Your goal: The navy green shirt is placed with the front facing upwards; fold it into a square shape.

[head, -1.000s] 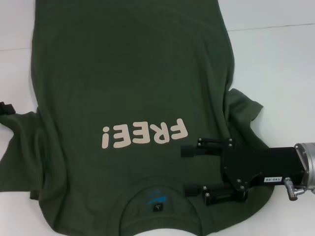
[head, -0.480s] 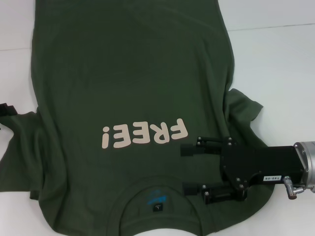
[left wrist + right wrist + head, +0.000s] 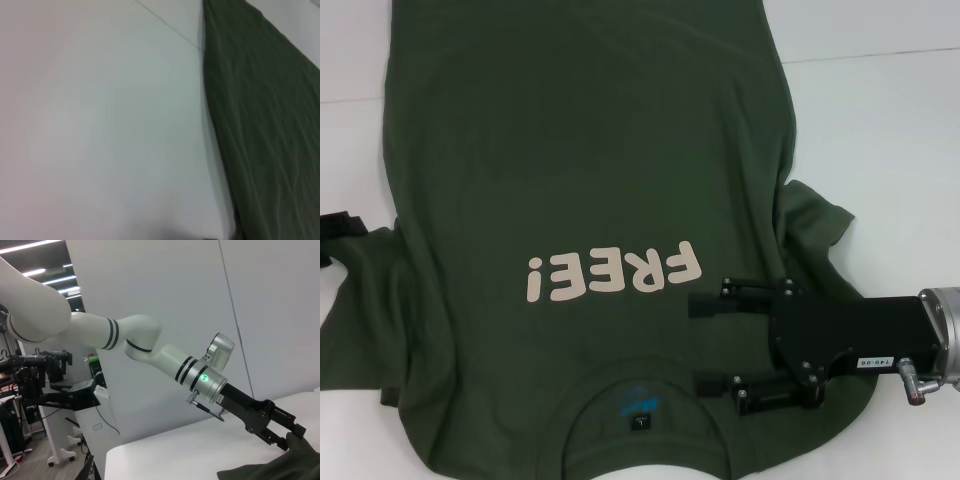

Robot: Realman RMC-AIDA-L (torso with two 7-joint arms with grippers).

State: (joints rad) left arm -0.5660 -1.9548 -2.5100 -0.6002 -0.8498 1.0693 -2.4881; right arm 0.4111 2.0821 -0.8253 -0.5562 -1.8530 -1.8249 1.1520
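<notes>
Cotton shirt (image 3: pixel 590 180) drapes limp, so pinch its sleeve edges; your right gripper (image 3: pixel 705 345) hovers spread, left gripper (image 3: pixel 338 228) unclear.

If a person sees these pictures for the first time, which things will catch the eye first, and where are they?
The large dark olive-green cotton T-shirt fills most of the white table, with cream "FREE!" lettering across its chest and the round collar nearest the robot. The black right gripper lies over the shirt beside the collar, jaws open. The left gripper shows only as a dark tip at the left sleeve.
</notes>
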